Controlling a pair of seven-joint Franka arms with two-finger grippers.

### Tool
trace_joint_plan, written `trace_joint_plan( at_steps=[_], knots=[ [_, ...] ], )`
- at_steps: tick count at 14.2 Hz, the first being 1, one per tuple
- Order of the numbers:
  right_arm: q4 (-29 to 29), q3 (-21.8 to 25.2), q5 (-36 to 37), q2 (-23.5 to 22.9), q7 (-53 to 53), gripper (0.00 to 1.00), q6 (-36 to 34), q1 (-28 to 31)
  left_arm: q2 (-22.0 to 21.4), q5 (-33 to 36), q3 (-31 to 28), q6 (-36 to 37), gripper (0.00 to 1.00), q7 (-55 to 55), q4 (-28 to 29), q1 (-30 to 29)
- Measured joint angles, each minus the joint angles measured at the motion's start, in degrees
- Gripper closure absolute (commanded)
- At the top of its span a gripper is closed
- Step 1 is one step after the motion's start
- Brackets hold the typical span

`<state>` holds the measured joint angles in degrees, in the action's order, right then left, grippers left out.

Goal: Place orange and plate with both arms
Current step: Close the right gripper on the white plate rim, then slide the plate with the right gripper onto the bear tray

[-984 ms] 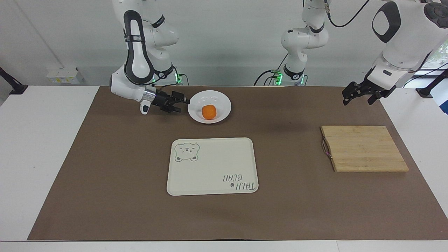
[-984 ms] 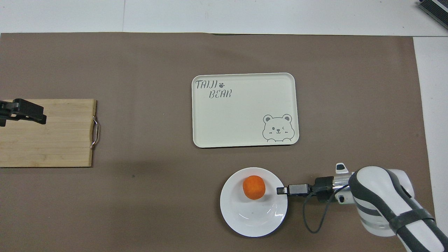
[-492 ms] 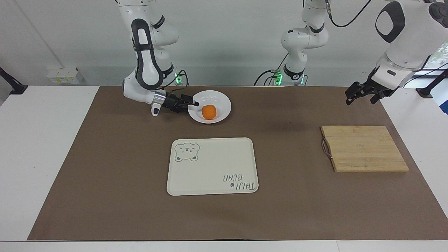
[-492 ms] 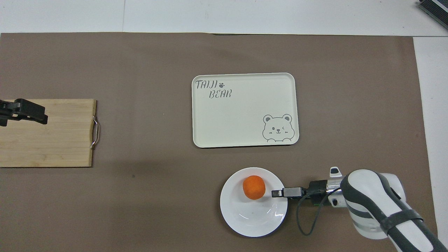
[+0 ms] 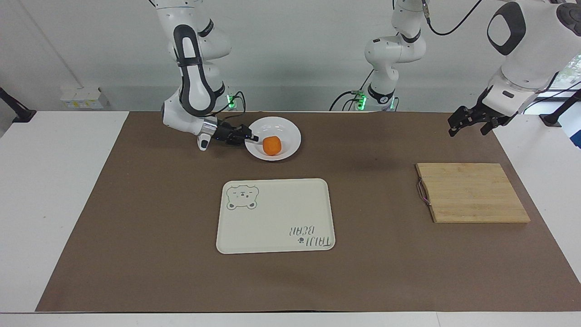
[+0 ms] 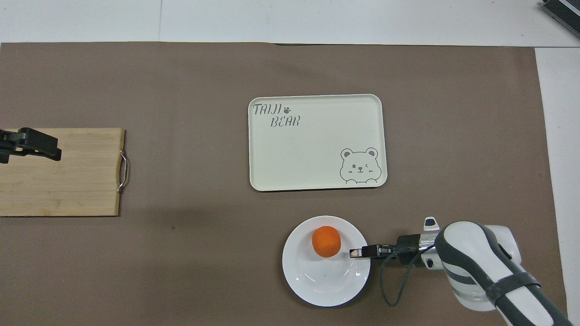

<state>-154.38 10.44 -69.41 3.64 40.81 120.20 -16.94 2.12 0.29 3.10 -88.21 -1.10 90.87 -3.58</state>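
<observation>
The white plate (image 5: 283, 129) (image 6: 326, 285) rests on the brown mat close to the robots, toward the right arm's end. The orange (image 5: 271, 145) (image 6: 326, 242) lies inside it. My right gripper (image 5: 251, 137) (image 6: 358, 252) lies low and level at the plate's rim, on the side toward the right arm's end, with its fingers closing down on that rim. My left gripper (image 5: 466, 131) (image 6: 29, 156) hangs open and empty in the air at the left arm's end, by the cutting board.
A cream tray (image 5: 277, 215) (image 6: 317, 142) with a bear drawing lies mid-table, farther from the robots than the plate. A wooden cutting board (image 5: 472, 193) (image 6: 68, 181) with a metal handle sits at the left arm's end.
My right gripper slid in onto the plate's rim and is closing on it; the plate shifted slightly. The left arm held nearly still.
</observation>
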Motion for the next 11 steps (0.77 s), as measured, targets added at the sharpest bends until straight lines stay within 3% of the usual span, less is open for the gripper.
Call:
trace_joint_plan(
  at_steps=[6, 11],
  knots=[
    [1.0, 0.1, -0.2, -0.4, 5.8, 1.0, -0.4, 0.1, 0.0, 0.0, 0.0, 0.0, 0.0, 0.0, 0.0, 0.0],
    [6.5, 0.3, -0.2, -1.4, 7.7, 1.0, 0.2, 0.1, 0.0, 0.0, 0.0, 0.0, 0.0, 0.0, 0.0, 0.0]
  ],
)
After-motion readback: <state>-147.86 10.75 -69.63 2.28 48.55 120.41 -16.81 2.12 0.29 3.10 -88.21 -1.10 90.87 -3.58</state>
